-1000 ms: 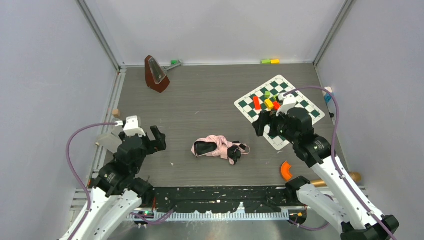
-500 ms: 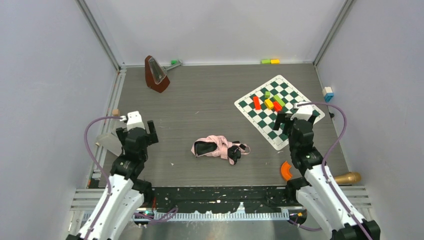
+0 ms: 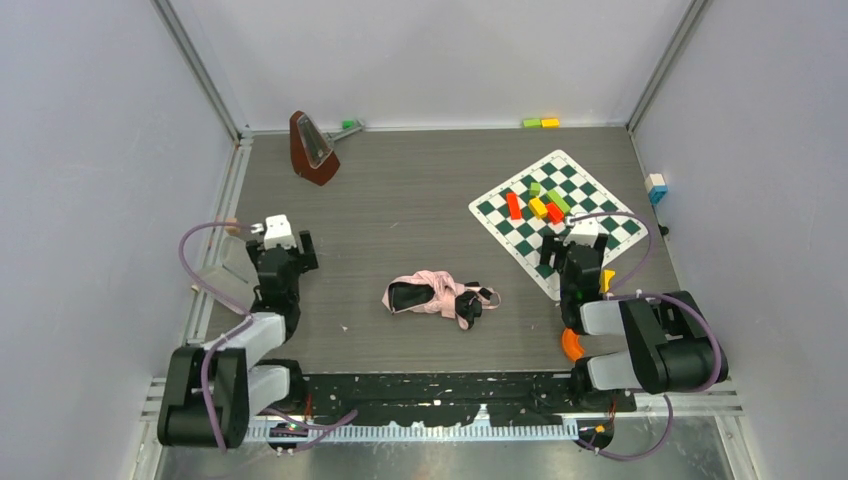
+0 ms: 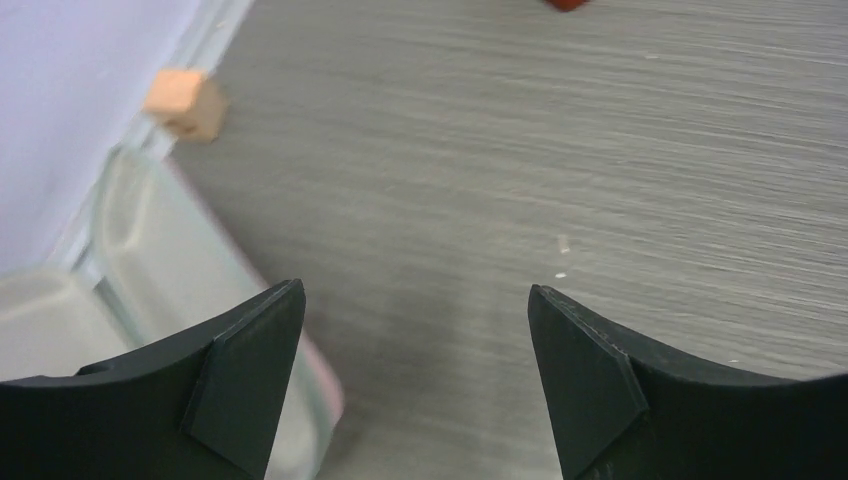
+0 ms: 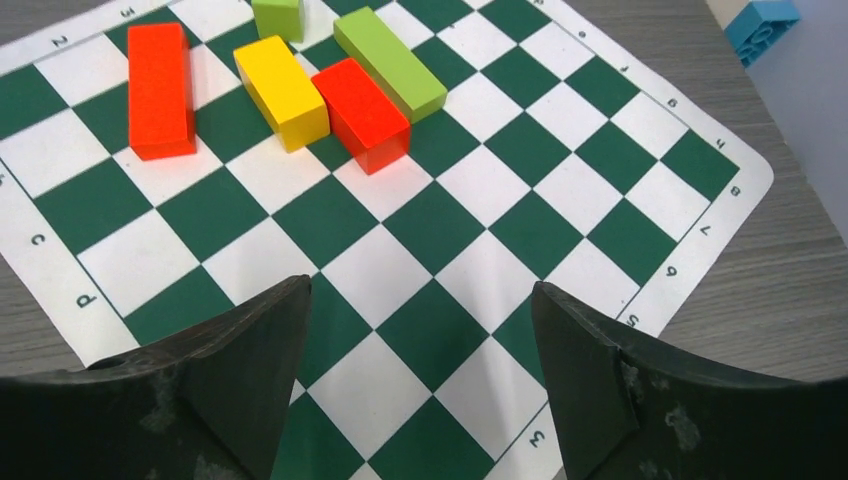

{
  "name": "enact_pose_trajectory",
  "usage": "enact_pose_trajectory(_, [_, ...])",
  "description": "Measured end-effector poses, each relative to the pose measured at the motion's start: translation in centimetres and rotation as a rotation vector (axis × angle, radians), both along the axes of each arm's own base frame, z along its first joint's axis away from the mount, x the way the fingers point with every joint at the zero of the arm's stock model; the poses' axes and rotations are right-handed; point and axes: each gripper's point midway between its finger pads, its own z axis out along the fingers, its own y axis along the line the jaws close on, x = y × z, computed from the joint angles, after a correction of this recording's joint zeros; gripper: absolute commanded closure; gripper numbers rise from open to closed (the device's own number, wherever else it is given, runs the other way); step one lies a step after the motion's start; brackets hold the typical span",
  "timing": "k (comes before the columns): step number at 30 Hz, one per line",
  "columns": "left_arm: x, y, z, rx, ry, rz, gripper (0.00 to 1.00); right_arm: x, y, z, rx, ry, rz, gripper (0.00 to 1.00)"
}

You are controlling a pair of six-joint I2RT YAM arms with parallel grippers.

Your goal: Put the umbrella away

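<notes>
**Table** (image 3: 400, 190): grey wood-grain top, walled on three sides.

**Left gripper** (image 4: 415, 296): at the table's left edge, well apart from the umbrella. Its fingers are spread with nothing between them.

**Right gripper** (image 5: 420, 290): over the chess mat (image 3: 612, 224), well apart from the umbrella. Its fingers are spread and empty.

**Umbrella** (image 3: 437, 292): lies collapsed near the table's middle front, between the two arms and touched by neither.
- Appearance: pale pink fabric is loosely bunched, with black lining showing at the left end. A dark lump (image 3: 468, 309) with a thin loop sits at the right end.
- Handling, as judged: it looks light. The canopy is soft and slack, liable to slip from a shallow pinch or trail behind. The thin ribs probably bend easily.
- Where to hold: the firm lump at the right end seems best. It is likely the handle, though too small to confirm. A second gripper may gather the loose fabric.

**Metronome** (image 3: 312, 148): far left, upright.

**Blocks** (image 3: 540, 207): on the mat, well apart from the umbrella.
</notes>
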Motion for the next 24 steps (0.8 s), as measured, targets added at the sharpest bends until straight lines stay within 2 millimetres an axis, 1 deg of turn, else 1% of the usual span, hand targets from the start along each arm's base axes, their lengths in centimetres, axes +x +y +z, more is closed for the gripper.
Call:
enact_pose_trajectory(1, [0.7, -0.5, 0.2, -0.002, -0.021, -0.032, 0.21, 0.2, 0.1, 0.0, -0.001, -0.009, 0.004, 0.13])
enact_pose_trajectory(2, [1.5, -1.2, 0.1, 0.004, -0.035, -0.082, 0.19, 0.3, 0.1, 0.4, -0.002, -0.029, 0.005, 0.02])
enact_pose_trajectory(3, [2.0, -1.8, -0.2, 0.007, -0.034, -0.125, 0.07, 0.5, 0.1, 0.8, 0.000, -0.049, 0.004, 0.01])
enact_pose_trajectory(4, [2.3, -2.2, -0.7, 0.012, -0.025, -0.153, 0.02, 0.8, 0.1, 1.5, 0.003, -0.079, 0.002, 0.04])
enact_pose_trajectory(5, [2.4, -2.6, -1.2, 0.012, -0.003, -0.175, 0.01, 1.0, 0.1, 2.1, 0.005, -0.105, 0.001, 0.04])
enact_pose_trajectory(6, [2.6, -2.7, -1.3, 0.019, 0.002, -0.186, 0.01, 1.1, 0.0, 2.6, 0.004, -0.123, -0.001, 0.04])
enact_pose_trajectory(11, [3.7, -3.0, 0.5, 0.025, -0.059, -0.207, 0.01, 1.5, 0.0, 3.8, 0.010, -0.174, -0.006, 0.04])
enact_pose_trajectory(14, [3.9, -3.1, 1.1, 0.027, -0.081, -0.213, 0.01, 1.5, 0.0, 3.9, 0.011, -0.180, -0.006, 0.04])
enact_pose_trajectory(24, [4.0, -3.2, 1.2, 0.026, -0.084, -0.220, 0.01, 1.5, 0.0, 4.0, 0.012, -0.185, -0.008, 0.04])
